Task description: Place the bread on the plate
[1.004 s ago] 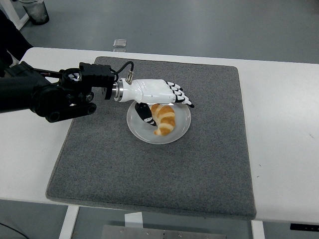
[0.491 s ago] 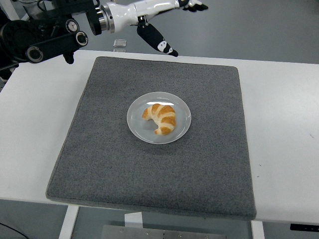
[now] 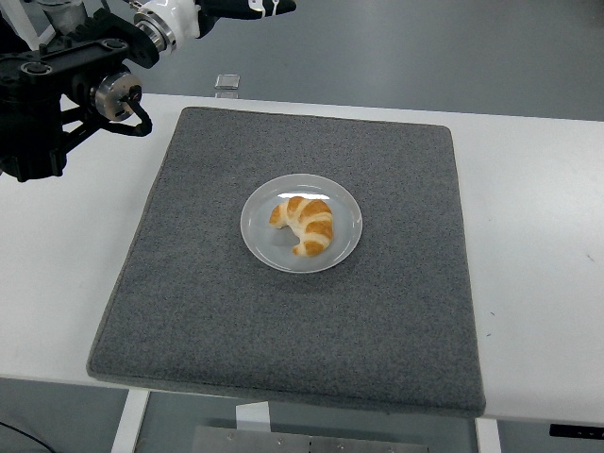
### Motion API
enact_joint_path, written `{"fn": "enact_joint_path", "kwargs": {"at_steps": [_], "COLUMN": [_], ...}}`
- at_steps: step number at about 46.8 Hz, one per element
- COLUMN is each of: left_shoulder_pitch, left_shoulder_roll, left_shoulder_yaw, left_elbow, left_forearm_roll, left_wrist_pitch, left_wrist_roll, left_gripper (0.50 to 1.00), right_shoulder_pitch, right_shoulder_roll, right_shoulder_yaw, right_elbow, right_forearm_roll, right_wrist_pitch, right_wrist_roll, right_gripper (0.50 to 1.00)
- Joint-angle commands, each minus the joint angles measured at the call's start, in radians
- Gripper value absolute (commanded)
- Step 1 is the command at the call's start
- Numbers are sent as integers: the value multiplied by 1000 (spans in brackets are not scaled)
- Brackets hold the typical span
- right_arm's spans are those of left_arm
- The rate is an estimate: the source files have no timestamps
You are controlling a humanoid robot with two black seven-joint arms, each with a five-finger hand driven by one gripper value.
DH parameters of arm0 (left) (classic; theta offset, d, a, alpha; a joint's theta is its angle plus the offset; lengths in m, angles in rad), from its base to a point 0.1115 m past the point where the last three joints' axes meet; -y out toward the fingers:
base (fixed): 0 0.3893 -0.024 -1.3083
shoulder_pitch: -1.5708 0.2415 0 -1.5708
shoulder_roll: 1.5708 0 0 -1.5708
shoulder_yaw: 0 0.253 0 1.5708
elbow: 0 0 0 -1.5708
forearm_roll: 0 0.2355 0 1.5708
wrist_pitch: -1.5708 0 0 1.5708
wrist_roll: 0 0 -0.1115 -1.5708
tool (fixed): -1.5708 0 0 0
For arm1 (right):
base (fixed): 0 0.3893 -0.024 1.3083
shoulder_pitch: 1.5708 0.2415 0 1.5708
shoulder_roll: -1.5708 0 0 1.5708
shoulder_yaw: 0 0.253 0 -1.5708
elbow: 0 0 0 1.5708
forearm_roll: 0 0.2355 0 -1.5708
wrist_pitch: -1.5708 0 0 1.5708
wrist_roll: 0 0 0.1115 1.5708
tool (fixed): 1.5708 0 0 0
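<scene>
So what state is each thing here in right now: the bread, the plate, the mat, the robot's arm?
Croissant: lying on the plate, nothing touching it.
Plate: flat on the mat, near its middle.
Grey mat: spread flat on the white table.
Left arm: raised at the top left corner, clear of the plate; hand mostly out of frame.
Right arm: not in view.

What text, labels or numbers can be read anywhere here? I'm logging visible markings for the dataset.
None can be read. The croissant, plate, grey mat and white table carry no print. The left arm shows no legible marking; the small clear object at the table's far edge is too small to tell.
</scene>
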Motion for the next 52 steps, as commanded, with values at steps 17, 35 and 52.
{"fn": "enact_joint_path", "kwargs": {"at_steps": [17,35,52], "left_shoulder_pitch": [199,364,473], "left_shoulder_roll": [5,0,-13], "left_shoulder_yaw": [-321,-479,-555], "left_elbow": [27,24,18], "left_forearm_roll": [-127,-212,-203], "left_wrist_pitch": [74,94,71], "left_wrist_roll": [133,133,52], "left_gripper": [1000,1000,1000], "right_shoulder_pitch": [0,0,0], "right_shoulder_roll": [0,0,0], "right_shoulder_yaw": [2,-2,6], "right_elbow": [1,1,-6], "right_forearm_roll": [-5,-3,5], "right_wrist_pitch": [2,2,-1], "right_wrist_roll": [-1,-1,2], "right_gripper": [952,952,952]}}
